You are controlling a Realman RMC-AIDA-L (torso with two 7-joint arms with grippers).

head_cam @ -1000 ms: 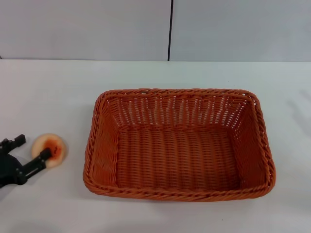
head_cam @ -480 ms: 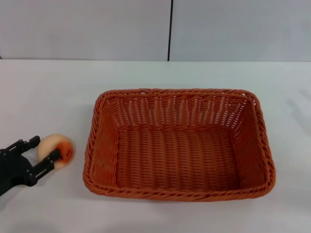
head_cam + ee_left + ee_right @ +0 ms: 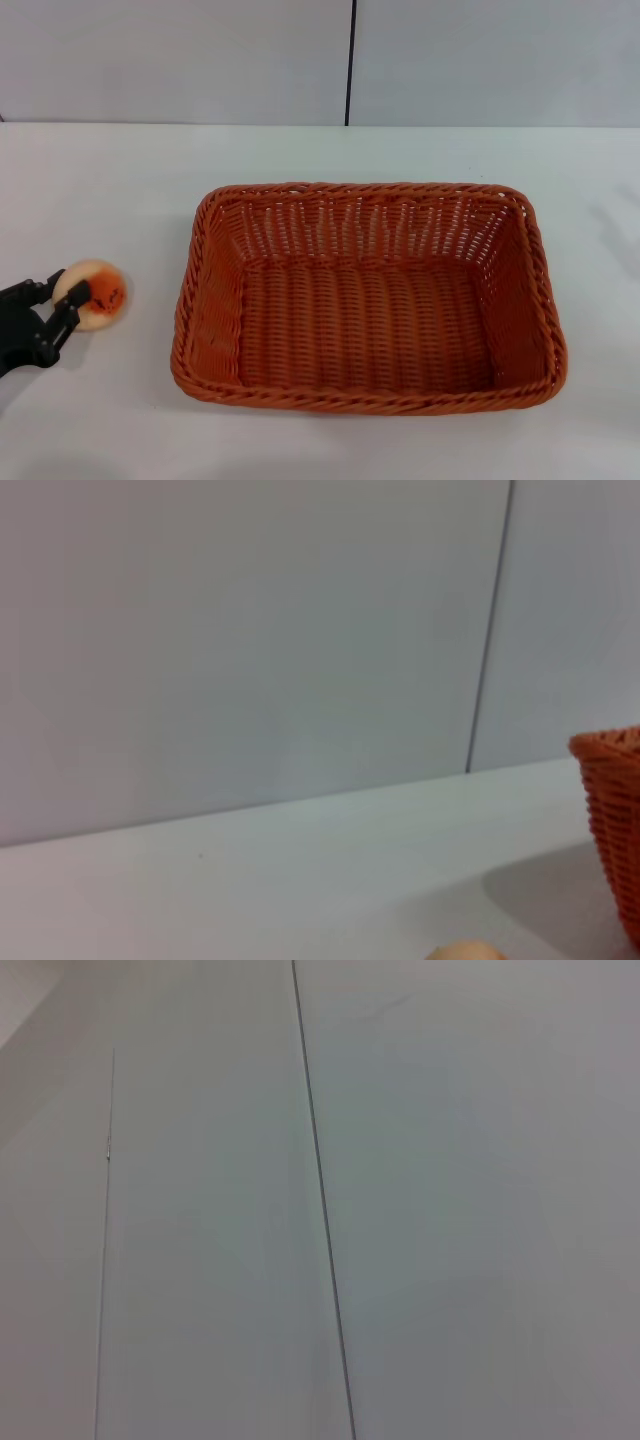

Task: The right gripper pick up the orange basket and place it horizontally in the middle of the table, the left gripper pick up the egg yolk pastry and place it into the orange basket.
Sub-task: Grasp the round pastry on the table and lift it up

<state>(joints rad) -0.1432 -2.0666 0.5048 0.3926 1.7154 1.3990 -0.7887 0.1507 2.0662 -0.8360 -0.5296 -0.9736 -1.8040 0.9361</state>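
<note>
The orange basket lies lengthwise across the middle of the white table, and nothing is inside it. The egg yolk pastry, round and cream with an orange-red patch, is at the far left, well apart from the basket. My left gripper is at the pastry's left side, its two black fingers pinching that edge. The left wrist view shows only the top of the pastry and one corner of the basket. My right gripper is out of view; the right wrist view shows only wall.
A grey panelled wall with a dark vertical seam runs behind the table. White tabletop surrounds the basket on all sides, with a wide strip between pastry and basket.
The left gripper closed around the pastry, pushed it briefly toward the basket, then drew it back left and slightly farther from me. The basket has not moved.
</note>
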